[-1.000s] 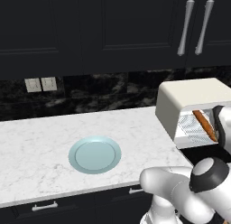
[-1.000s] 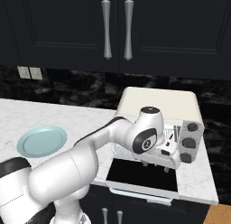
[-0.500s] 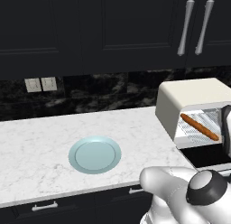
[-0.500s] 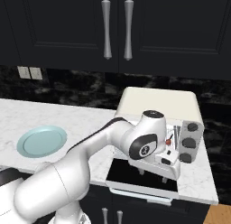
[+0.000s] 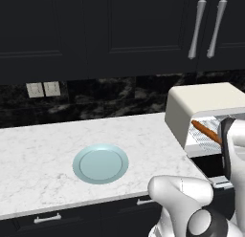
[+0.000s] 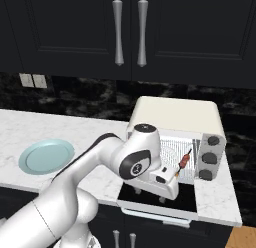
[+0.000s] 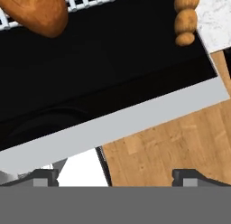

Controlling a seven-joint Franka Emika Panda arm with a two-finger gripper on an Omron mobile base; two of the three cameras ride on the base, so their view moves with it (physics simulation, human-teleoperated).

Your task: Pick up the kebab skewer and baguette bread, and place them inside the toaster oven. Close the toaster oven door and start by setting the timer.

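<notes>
We see the tool wide open and empty over the lowered toaster oven door, baguette bread and kebab skewer on the rack.

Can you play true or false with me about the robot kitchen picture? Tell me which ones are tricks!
1. The baguette bread lies on the rack inside the toaster oven. True.
2. The toaster oven door is shut. False: it hangs open, folded down.
3. The kebab skewer rests on the light blue plate. False: it is in the oven.
4. The end effector is open, holding nothing. True.
5. The cabinets are white. False: they are dark.
</notes>
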